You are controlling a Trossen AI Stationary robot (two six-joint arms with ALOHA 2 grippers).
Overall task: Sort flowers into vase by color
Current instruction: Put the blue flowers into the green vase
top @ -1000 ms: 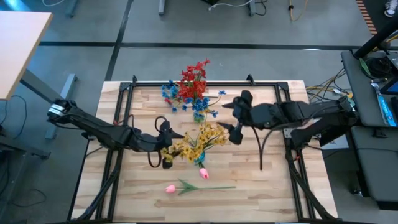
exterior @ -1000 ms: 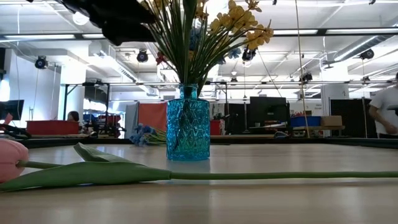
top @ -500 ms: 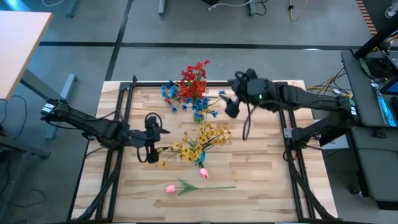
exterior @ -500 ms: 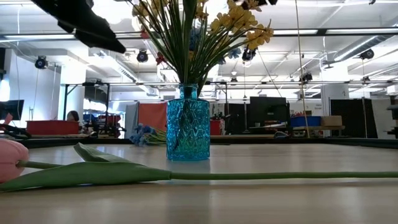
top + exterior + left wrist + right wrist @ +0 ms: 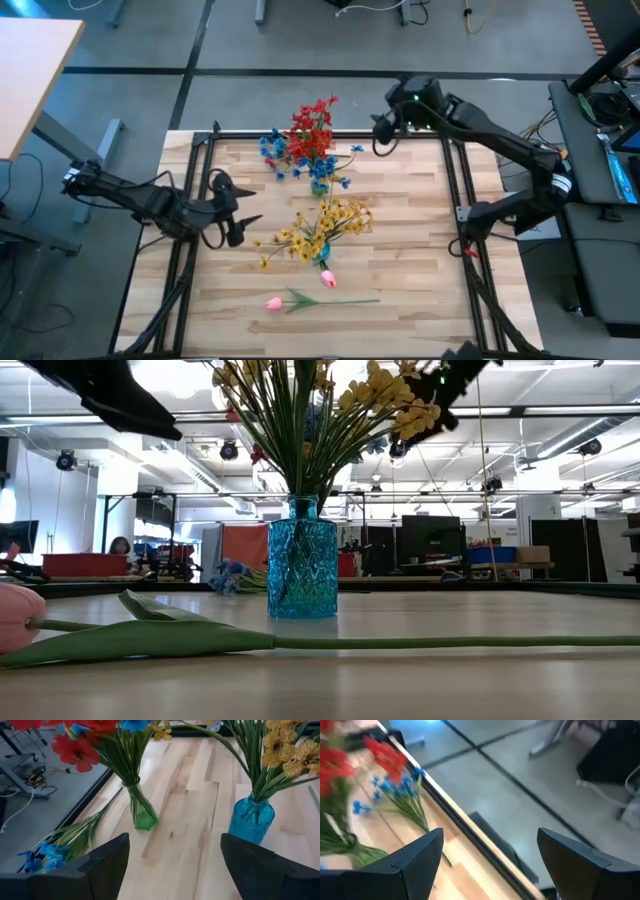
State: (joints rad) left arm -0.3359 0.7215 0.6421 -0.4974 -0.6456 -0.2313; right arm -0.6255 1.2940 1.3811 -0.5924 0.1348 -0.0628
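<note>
Inventory, taken rel. to the blue vase [image 5: 322,258], mid-table. Item 1: yellow flowers [image 5: 318,230], stems already in the blue vase, heads fanned over its rim; looks like a finished colour group. Item 2: pink tulip [image 5: 274,301], lying flat on the table [image 5: 420,290] just in front of the blue vase, long stem stretched sideways; a 2nd pink tulip stands in the vase, bud leaning to the front. Prob. the tulip is next to sort. Item 3: green vase [image 5: 141,815], behind the blue vase, holding red flowers [image 5: 312,125] w/ some blue mixed in. Item 4: loose blue flowers [image 5: 42,856] lying flat on the table beside the green vase, unsorted. Item 5: left gripper [image 5: 232,218], off to the blue vase's left, near table edge, jaws spread, empty; well apart from tulip. Item 6: right gripper [image 5: 384,133], far behind the vase at the back rail, jaws spread, empty, nowhere near any stem.
</note>
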